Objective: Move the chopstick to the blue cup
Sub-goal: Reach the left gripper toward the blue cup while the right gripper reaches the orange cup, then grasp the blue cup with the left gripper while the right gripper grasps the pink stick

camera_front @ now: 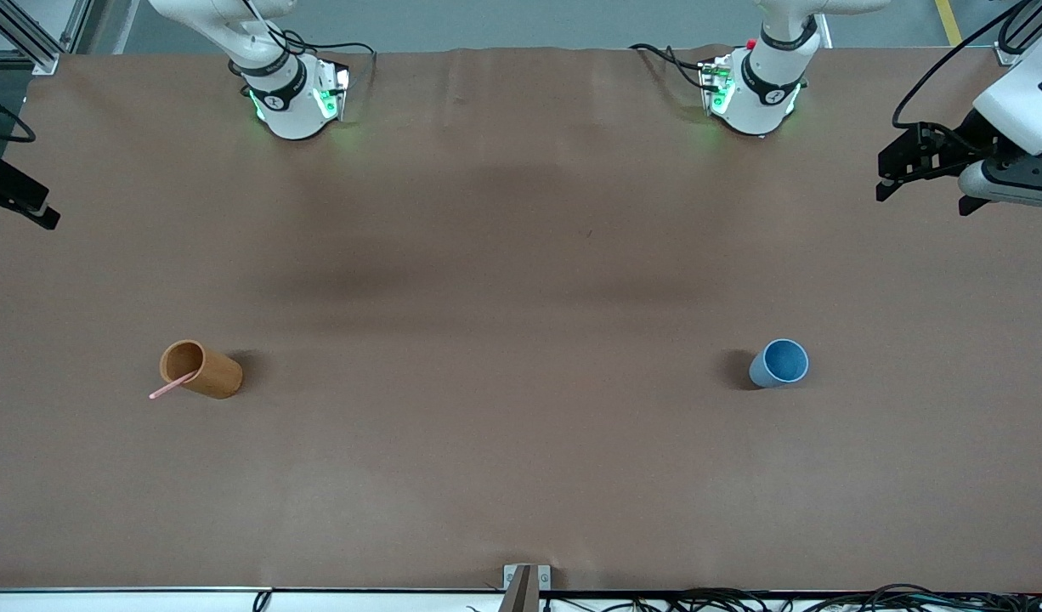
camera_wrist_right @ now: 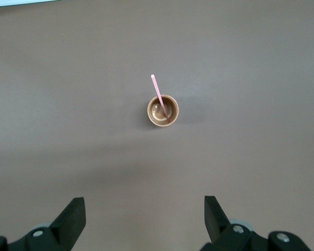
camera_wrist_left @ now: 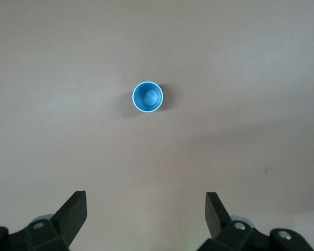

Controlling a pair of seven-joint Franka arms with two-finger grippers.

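Note:
The pink chopstick point(camera_front: 171, 387) point(camera_wrist_right: 158, 94) stands slanted in an upright orange-brown cup point(camera_front: 200, 369) point(camera_wrist_right: 163, 111) toward the right arm's end of the table, its top poking out over the rim. The blue cup point(camera_front: 779, 363) point(camera_wrist_left: 147, 97) stands upright and empty toward the left arm's end. My left gripper point(camera_front: 925, 197) point(camera_wrist_left: 145, 209) hangs open high over the left arm's end of the table, nothing between its fingers. My right gripper point(camera_front: 28, 204) point(camera_wrist_right: 145, 212) hangs open high over the right arm's end, partly cut off in the front view.
A brown cloth covers the table point(camera_front: 521, 280). The two arm bases point(camera_front: 296, 98) point(camera_front: 755, 89) stand along the edge farthest from the front camera. A metal bracket point(camera_front: 526, 585) and cables point(camera_front: 742, 602) sit at the nearest edge.

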